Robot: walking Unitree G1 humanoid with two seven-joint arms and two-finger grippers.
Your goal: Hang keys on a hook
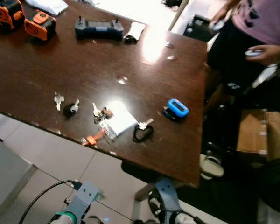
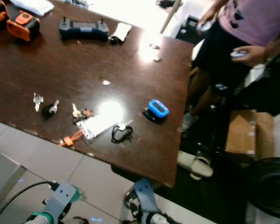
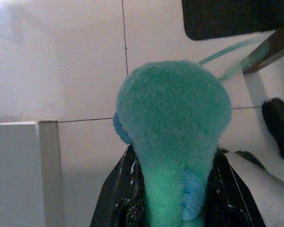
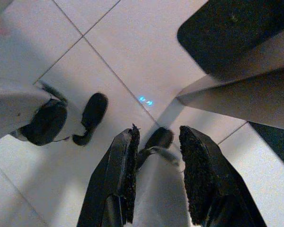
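Nearest, both arms hang low below the table edge: the left gripper is clamped on a teal plush toy, and the right gripper points at the floor tiles with its fingers apart and nothing between them. Above and ahead of both, along the near edge of the dark wooden table, lie several sets of keys: a small silver key, a black-headed key, a bunch beside an orange tag, and a key on a black loop. Further right rests a blue fob. Beyond, a black controller and orange devices. A person stands at the far right corner. No hook is visible. Keys are judged light, rigid, slippery metal lying flat; pinching the black loop or ring should give the surest hold.
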